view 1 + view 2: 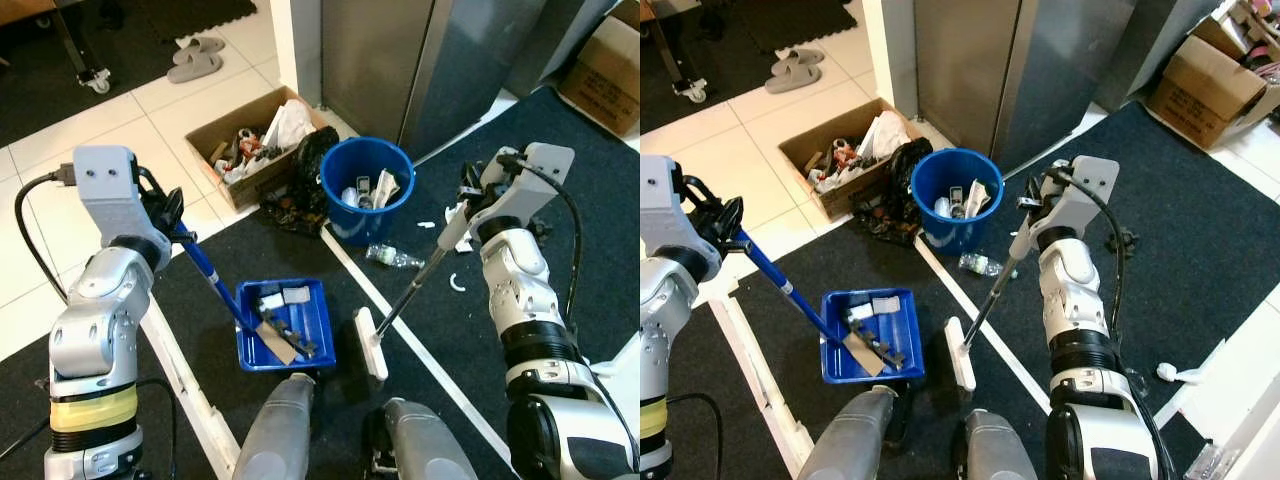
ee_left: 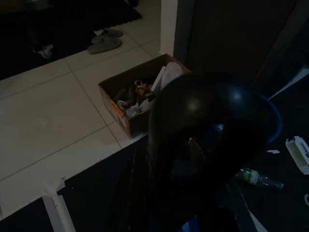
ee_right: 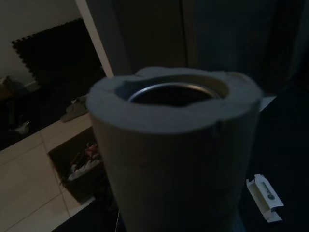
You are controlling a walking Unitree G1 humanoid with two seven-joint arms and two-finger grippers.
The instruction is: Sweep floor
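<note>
Nearest, the blue dustpan (image 1: 285,322) lies flat on the dark mat, its long handle slanting up-left into the clamped left gripper (image 1: 170,215). Beside it the white broom (image 1: 372,342) head touches the floor, pole rising up-right to the right gripper (image 1: 462,215), fingers closed on it. Both look light and stiff, best held high. Farther off: blue bucket (image 1: 365,185).

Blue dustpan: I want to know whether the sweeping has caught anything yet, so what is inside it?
The blue dustpan holds pale paper scraps, small dark bits and a tan flat piece. Its blue handle crosses it, hiding part of the floor of the pan.
</note>
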